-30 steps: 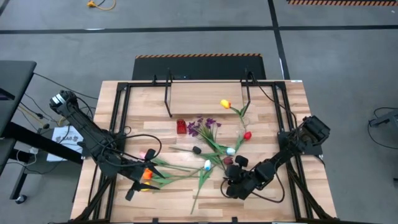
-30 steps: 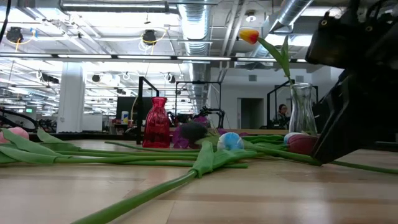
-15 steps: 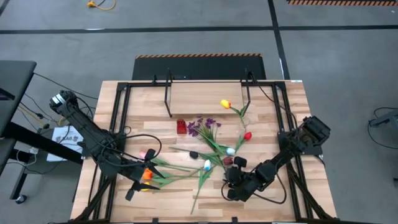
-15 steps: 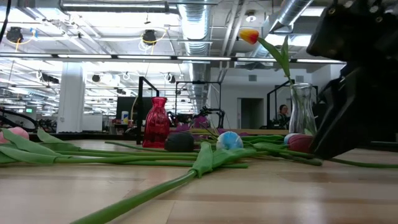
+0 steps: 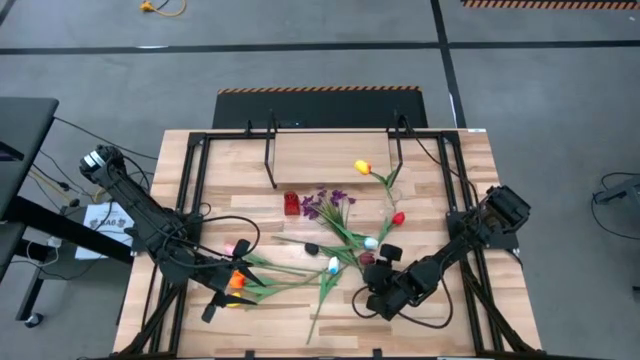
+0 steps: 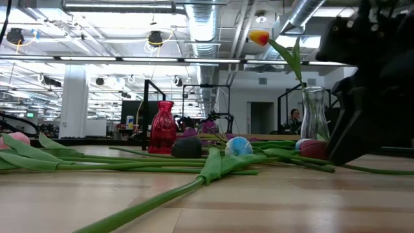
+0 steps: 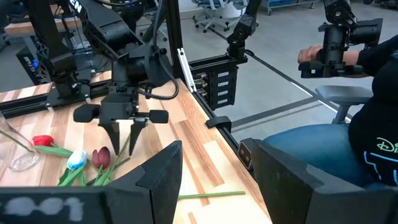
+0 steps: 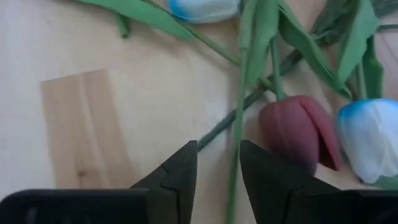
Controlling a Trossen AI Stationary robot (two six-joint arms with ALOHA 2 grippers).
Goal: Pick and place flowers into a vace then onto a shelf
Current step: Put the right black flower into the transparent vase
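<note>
My right gripper point(image 5: 370, 290) point(image 8: 217, 180) is open and points down at the table near the near edge. A thin green stem point(image 8: 235, 155) runs between its fingers, and I cannot tell whether it touches them. Just beyond lie a dark maroon tulip point(image 8: 298, 134) point(image 5: 367, 258) and a white-blue tulip point(image 8: 373, 137). More tulips and a purple sprig point(image 5: 325, 203) lie scattered on the planks. A clear vase point(image 6: 315, 113) stands upright holding a yellow-red tulip point(image 6: 259, 37). My left gripper point(image 7: 217, 186) waits open beside an orange tulip point(image 5: 236, 282). The shelf point(image 5: 330, 150) stands at the far side.
A small red vase point(image 5: 291, 203) point(image 6: 163, 126) stands left of the purple sprig. A dark tulip head point(image 6: 186, 147) rests on the table. Long stems point(image 6: 149, 207) cross the near planks. A seated person point(image 7: 348, 143) holding controllers is beyond the table's near edge.
The dark tulip head has sunk from a raised position onto the table and shifted slightly toward the left edge. My right arm has shifted a little over the maroon tulip's stem.
</note>
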